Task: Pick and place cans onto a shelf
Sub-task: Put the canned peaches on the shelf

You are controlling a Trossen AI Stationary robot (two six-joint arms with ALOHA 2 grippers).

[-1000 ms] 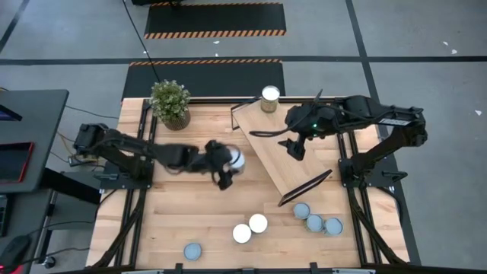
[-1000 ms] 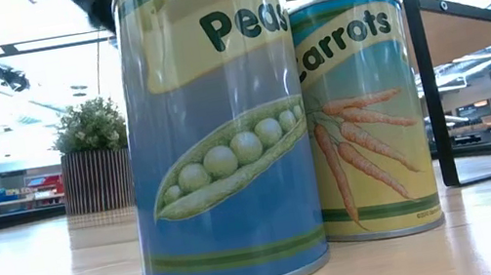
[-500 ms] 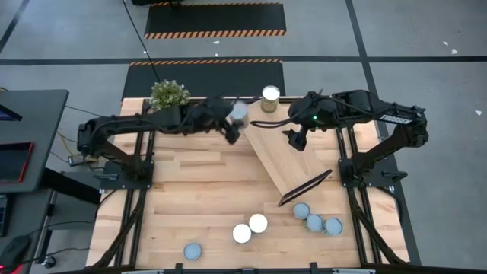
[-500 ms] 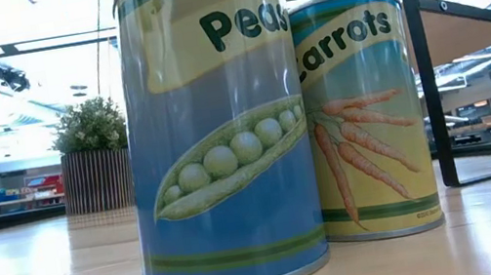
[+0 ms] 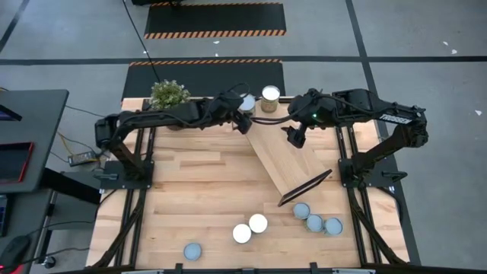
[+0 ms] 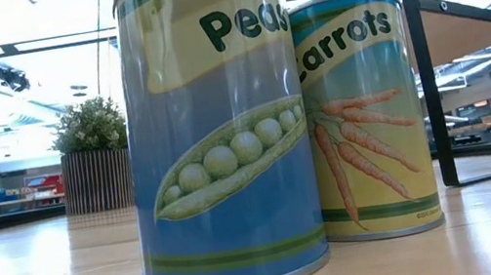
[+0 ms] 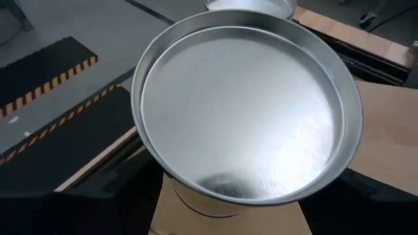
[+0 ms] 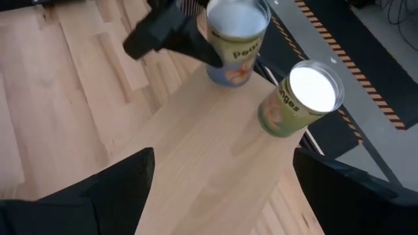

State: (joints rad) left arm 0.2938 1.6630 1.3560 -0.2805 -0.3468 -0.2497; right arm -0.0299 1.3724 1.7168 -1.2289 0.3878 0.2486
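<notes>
Holding a can [image 5: 246,103] in its pincer [image 5: 245,114], the left arm reaches across the back of the bench [image 5: 190,198] to the far end of the shelf [image 5: 285,156]. Fingers sit wide on the can's sides; in the left wrist view its silver top [image 7: 241,108] fills the frame. From the right wrist view the can [image 8: 235,42] looks at or just over the shelf board [image 8: 215,170]; can't tell if it touches.

A second can [image 5: 270,97], cream top, stands on the shelf's far end, just beside the held one at its 3 o'clock.

Right pincer [image 5: 295,137] hangs over the shelf's middle, jaws spread wide, nothing in them.

Shelf lies slantwise, running from approx 12 o'clock toward 4 o'clock of the bench centre.

Other cans on the bench: two white-topped ones [image 5: 250,228] touching at approx 6 o'clock; three blue-grey ones [image 5: 316,220] in a row near 4 o'clock, just past the shelf's near bracket; one blue-grey [image 5: 192,250] alone at 7 o'clock by the front edge.

Potted plant [image 5: 170,97] at 11 o'clock, back edge.

Low view: peas can [image 6: 214,128] and carrots can [image 6: 363,114] close up, side by side.
</notes>
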